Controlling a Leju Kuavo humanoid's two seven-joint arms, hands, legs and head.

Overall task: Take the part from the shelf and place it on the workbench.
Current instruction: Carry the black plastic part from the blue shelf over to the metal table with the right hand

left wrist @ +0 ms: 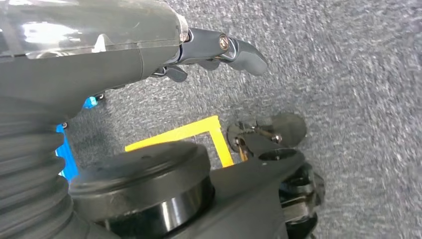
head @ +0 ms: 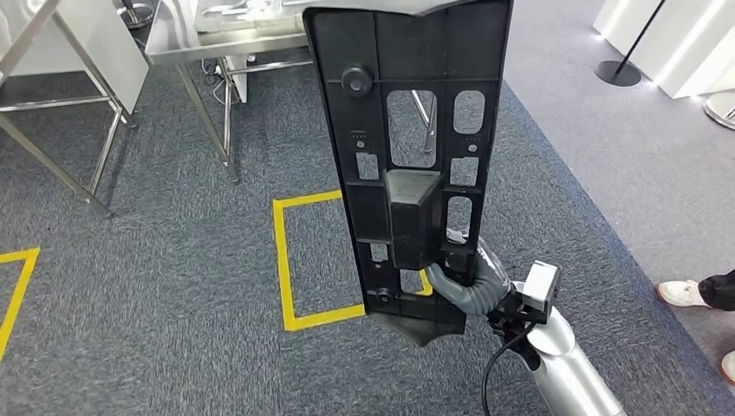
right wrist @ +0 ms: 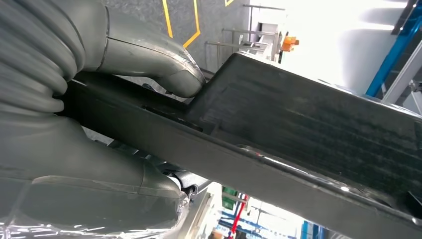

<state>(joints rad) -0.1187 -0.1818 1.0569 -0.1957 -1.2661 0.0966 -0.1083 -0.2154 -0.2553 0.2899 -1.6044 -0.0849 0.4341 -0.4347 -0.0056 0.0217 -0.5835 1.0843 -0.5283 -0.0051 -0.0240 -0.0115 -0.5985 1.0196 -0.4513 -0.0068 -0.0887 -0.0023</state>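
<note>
The right robot hand [head: 468,282] grips the black part [head: 407,113] near its lower end, holding it upright above the carpet floor [head: 173,260]. Beyond it stands the steel tabletop [head: 173,39]. The left robot hand [left wrist: 214,50] holds nothing, fingers loosely extended over the carpet.

Yellow tape square [head: 286,260] on grey carpet [head: 156,286], a person's shoes [head: 685,293] nearby

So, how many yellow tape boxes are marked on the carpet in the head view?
2. One yellow box lies in the middle, partly behind the black part in the right robot hand; a second yellow box shows its corner at the left edge. The part may hide more.
</note>
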